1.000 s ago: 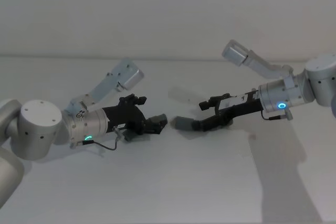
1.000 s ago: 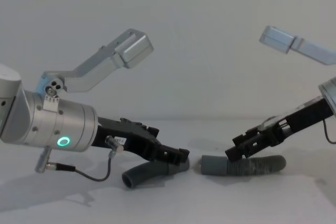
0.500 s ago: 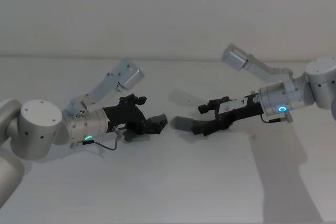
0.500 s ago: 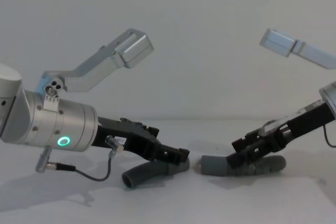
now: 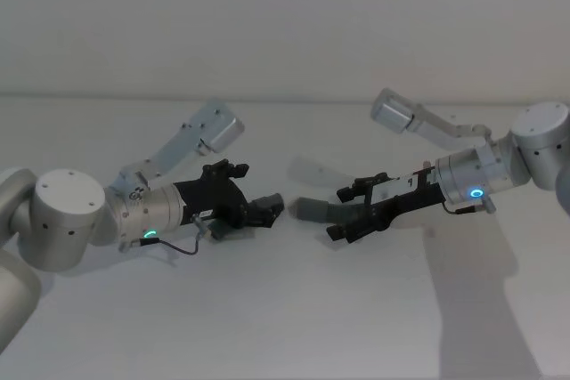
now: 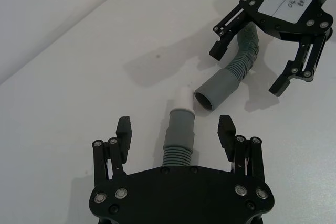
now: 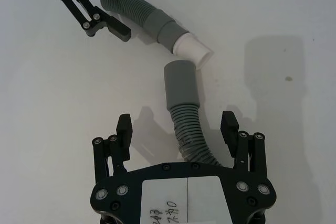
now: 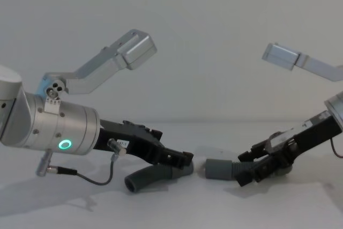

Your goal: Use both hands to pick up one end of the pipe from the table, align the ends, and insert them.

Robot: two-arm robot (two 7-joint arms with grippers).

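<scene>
L gripper (image 6: 175, 129): fingers spread wide, astride white-tipped hose (image 6: 177, 153) lying on table (image 5: 285, 309), not clamping it. R gripper (image 7: 176, 123): fingers likewise apart, straddling curved hose (image 7: 191, 135). Btw. grippers, white tip (image 6: 181, 97) sits just beside open cuff (image 6: 216, 86), not inserted.

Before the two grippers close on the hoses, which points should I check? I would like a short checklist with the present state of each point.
1. Left gripper open and astride the left hose: ok.
2. Right gripper open and astride the right hose: ok.
3. Hoses gripped: not ok; both lie on the table.
4. Ends in one line: not ok; the white tip and the grey cuff meet at an angle.
5. White tip touching the grey cuff: cannot tell.
</scene>
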